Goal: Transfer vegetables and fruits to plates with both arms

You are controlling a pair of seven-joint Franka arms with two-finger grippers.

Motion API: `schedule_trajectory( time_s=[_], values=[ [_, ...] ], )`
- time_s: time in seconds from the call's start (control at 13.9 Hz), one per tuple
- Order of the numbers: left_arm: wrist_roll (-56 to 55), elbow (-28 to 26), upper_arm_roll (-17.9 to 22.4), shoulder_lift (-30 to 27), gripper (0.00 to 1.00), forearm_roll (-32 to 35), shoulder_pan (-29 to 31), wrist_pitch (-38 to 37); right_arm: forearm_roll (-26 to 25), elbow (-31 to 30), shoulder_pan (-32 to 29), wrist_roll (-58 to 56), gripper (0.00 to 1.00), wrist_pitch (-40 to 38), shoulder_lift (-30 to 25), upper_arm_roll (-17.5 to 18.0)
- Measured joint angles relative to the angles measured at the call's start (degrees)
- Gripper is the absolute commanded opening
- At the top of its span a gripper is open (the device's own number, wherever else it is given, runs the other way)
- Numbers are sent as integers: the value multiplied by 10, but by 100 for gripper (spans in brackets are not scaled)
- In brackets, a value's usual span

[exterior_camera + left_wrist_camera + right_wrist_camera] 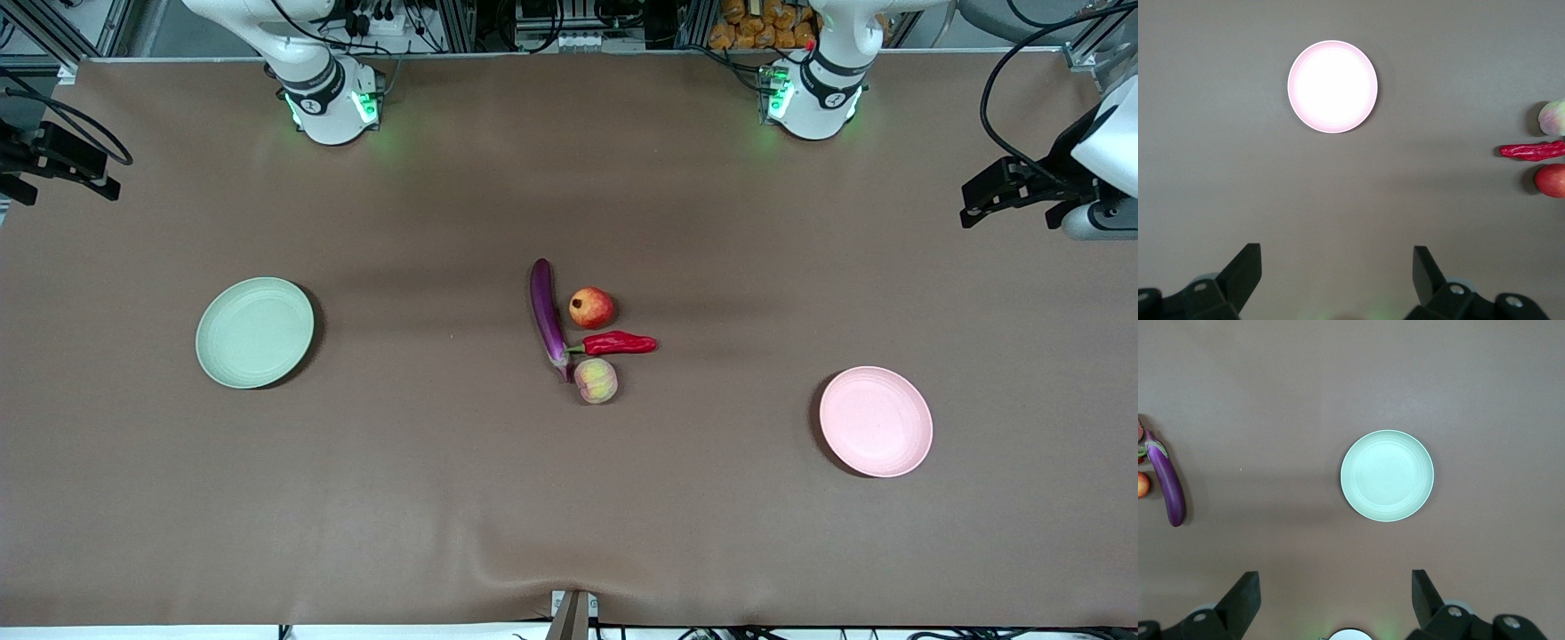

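Brown table [444,498]: eggplant [548,318], pomegranate [591,308], chili [619,343], peach [596,380] clustered mid-table between green plate [255,332] and pink plate [876,420]. Left gripper [1337,270] and right gripper [1336,590] both spread wide, empty, high over the plates.

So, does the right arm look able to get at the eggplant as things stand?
Probably yes. The eggplant lies uncovered on the right arm's side of the cluster, with bare table toward the green plate. The right gripper hangs high near that plate, jaws open and empty.
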Motion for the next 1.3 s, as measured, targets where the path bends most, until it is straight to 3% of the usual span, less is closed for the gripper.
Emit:
schedule_trajectory(
  time_s=[0.79,1.3],
  values=[
    [-1,0,4,1,100,-14,1,0,0,0,0,0,100,0,0,0],
    [-2,-5,-7,37,100,-32,-4,0,0,0,0,0,100,0,0,-2]
  ],
)
